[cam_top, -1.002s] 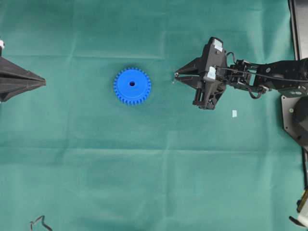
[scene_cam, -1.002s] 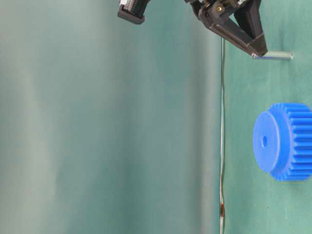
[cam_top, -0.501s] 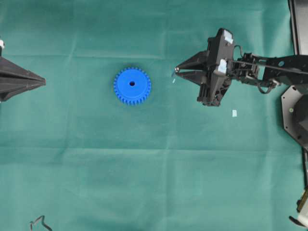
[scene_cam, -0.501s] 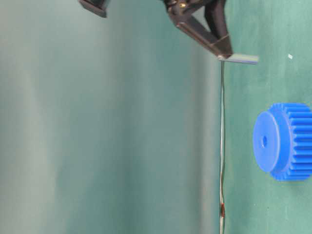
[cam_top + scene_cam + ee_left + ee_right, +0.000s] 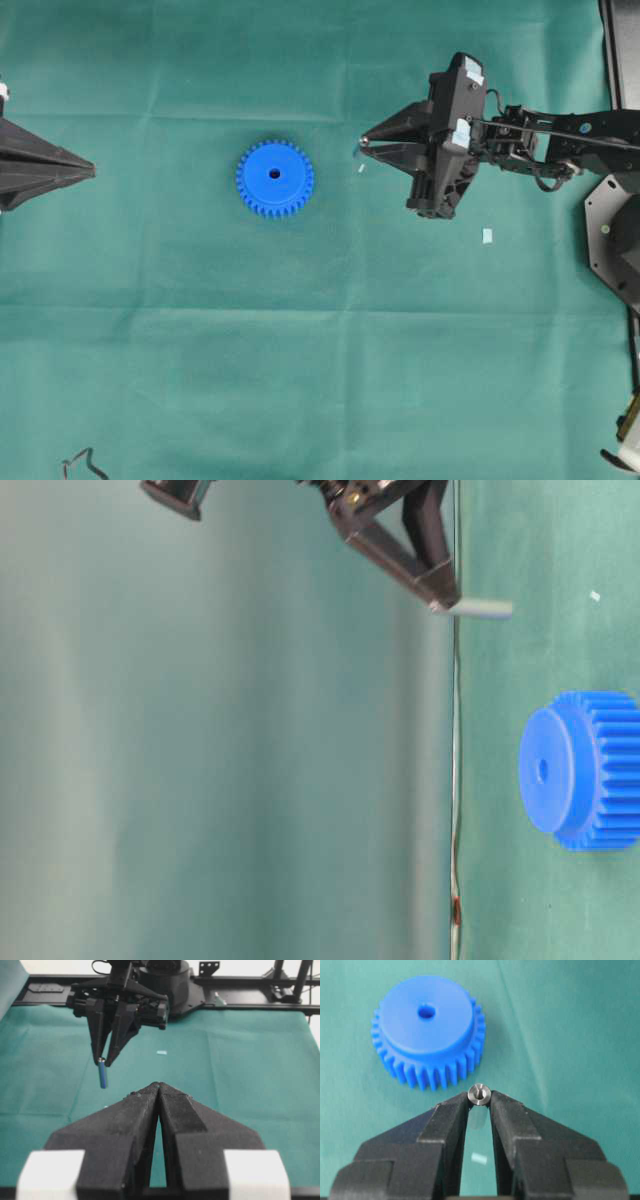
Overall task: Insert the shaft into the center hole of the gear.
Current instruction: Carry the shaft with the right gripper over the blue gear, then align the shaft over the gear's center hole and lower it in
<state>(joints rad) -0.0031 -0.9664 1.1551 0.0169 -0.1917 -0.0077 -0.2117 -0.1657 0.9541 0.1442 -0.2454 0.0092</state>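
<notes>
A green cloth covers the surface, seen from above, from table level and from each wrist. The right gripper hangs above the cloth with its two black fingers drawn nearly together, pinching the shaft, a short silvery metal pin, at their very tips. In the right wrist view the shaft's round end face sits squarely between the two fingertips, touching both. In the left wrist view the shaft hangs straight down below those fingertips, its lower end clear of the cloth. The table-level view, which is turned on its side, shows the same: the shaft sticks out from the fingertips toward the cloth and does not reach it. The gear, a bright blue toothed disc, lies flat on the cloth well ahead of the right fingers, apart from them and from the shaft. Its center hole, small, round and dark, faces upward in the middle of the raised flat face. The left gripper rests at the far side of the gear from the right fingers; its black fingers are pressed together with only a thin seam between them, and they hold nothing. A small white scrap lies on the cloth behind the right fingers, near the arm.
</notes>
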